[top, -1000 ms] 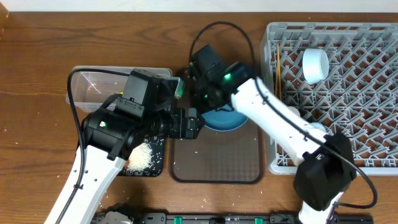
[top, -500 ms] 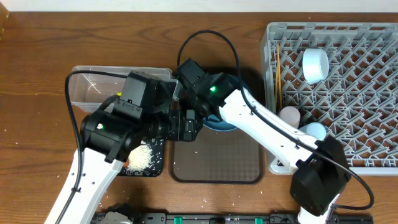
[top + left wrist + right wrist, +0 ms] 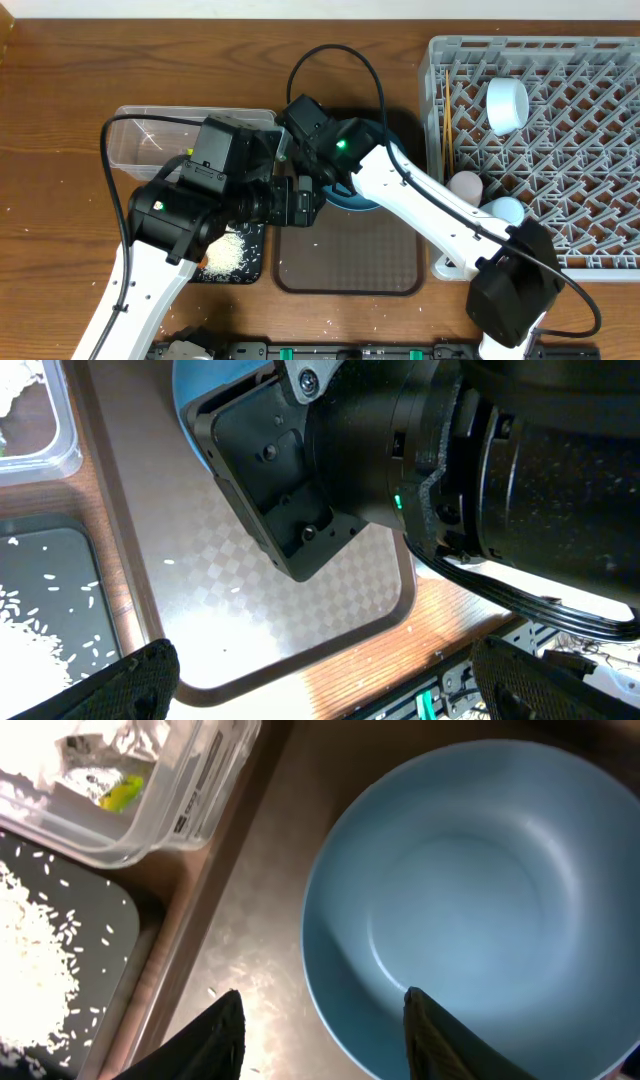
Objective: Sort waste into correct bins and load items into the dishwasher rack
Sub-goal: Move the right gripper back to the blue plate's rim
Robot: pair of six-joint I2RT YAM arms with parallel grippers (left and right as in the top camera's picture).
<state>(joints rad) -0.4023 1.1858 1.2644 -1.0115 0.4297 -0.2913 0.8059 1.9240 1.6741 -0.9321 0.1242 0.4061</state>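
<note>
Overhead: my left arm (image 3: 150, 270) and my right arm (image 3: 430, 215) are meeting above the blue plate (image 3: 365, 195), which is lying on the brown serving tray (image 3: 350, 265). Out beyond my right elbow, the grey rack (image 3: 560, 160) is carrying the white bowl (image 3: 507, 103), the pink cup (image 3: 465, 185), the light blue cup (image 3: 502, 210) and the chopsticks (image 3: 446, 120).

Left wrist: I am holding my left gripper (image 3: 340, 675) spread wide, grasping nothing. Bare serving tray is showing between its fingers, and my right arm's black housing is filling the space just ahead. The black tray (image 3: 50, 560) with rice crumbs (image 3: 20, 645) is lying to its left.

Right wrist: I am keeping my right gripper (image 3: 325, 1040) parted, released. The plate's rim is running between the fingers. To its upper left the clear tub (image 3: 190, 780) is holding the snack wrapper (image 3: 125, 792).
</note>
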